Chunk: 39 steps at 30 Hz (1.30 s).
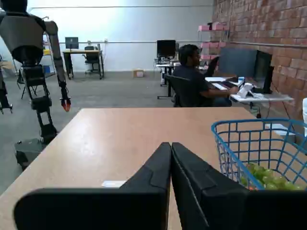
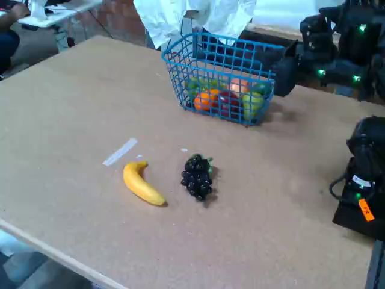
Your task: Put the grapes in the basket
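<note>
The grapes (image 2: 197,176), a small dark bunch with a bit of green stem, lie on the tan table in the fixed view, well in front of the basket; the wrist view does not show them. The blue wire basket (image 2: 178,46) stands at the far side with several fruits inside; its rim (image 1: 249,121) shows at the right of the wrist view. My gripper (image 2: 281,75) hovers just right of the basket, far from the grapes. In the wrist view its black fingers (image 1: 171,144) meet at the tips, shut with nothing between them.
A yellow banana (image 2: 143,183) lies left of the grapes, with a strip of white tape (image 2: 120,152) beside it. The arm's black base (image 2: 361,180) stands at the right. Beyond the table, a person (image 1: 192,76) sits at a desk and a humanoid robot (image 1: 29,57) stands.
</note>
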Each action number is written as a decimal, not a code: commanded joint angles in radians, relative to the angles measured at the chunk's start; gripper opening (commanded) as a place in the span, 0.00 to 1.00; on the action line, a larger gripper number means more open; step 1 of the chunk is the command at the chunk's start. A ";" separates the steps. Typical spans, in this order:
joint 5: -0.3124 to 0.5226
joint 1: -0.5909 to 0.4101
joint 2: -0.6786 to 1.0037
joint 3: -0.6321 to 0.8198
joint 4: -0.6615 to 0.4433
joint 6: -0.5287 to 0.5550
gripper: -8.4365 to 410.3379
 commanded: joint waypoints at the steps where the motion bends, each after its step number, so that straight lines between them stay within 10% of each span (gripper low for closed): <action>1: -0.002 0.000 0.000 0.001 0.005 -0.002 0.02; 39: -0.002 0.000 0.001 0.003 0.011 0.080 0.02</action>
